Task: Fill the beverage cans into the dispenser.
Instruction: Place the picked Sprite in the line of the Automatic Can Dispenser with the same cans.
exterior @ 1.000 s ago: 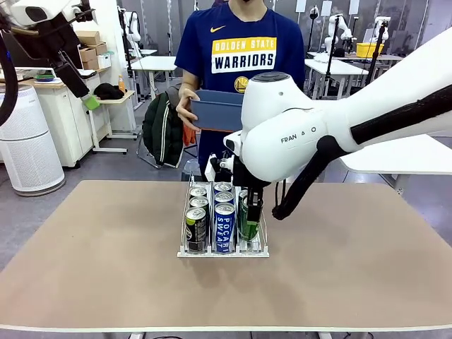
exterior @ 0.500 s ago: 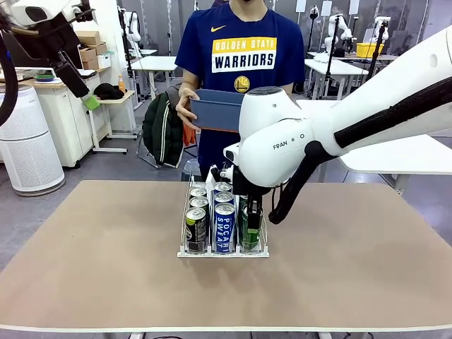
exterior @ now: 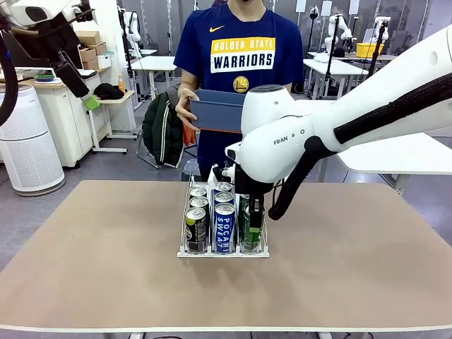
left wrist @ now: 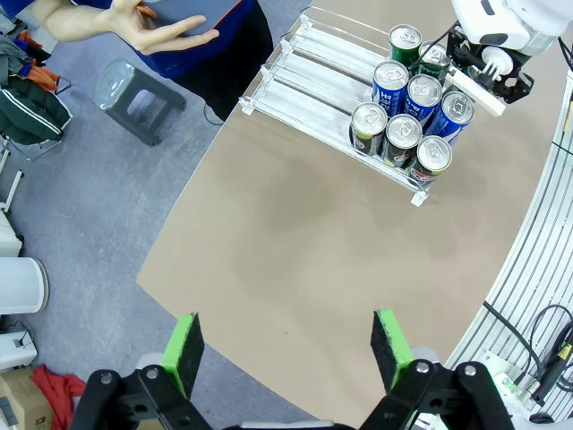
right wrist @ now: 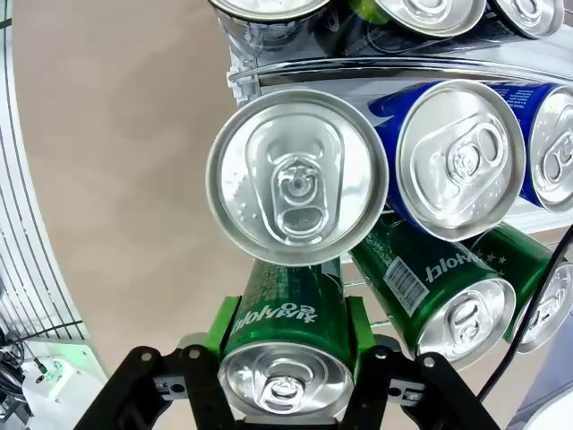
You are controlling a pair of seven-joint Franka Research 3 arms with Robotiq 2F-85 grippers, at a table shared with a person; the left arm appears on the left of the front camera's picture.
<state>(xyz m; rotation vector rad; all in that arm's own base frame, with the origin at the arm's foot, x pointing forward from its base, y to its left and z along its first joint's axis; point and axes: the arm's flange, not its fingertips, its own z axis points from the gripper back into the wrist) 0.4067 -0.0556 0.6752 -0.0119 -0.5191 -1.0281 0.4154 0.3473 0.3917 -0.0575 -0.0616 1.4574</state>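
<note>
Dispenser (exterior: 185, 248) stands mid-counter (exterior: 106, 268), nearly stocked; left and middle lanes each hold three cans, front row including a Pocari can (exterior: 224, 227); right end effector (right wrist: 288, 358) grips a green can (right wrist: 285, 345), lowered at the right lane's front, release pending; left end effector (left wrist: 285, 348) open, raised well clear; person holds a bin (exterior: 215, 109).

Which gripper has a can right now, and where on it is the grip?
The right gripper is shut on a green can, pads on opposite sides of its body. The left gripper is open, holding nothing.
</note>
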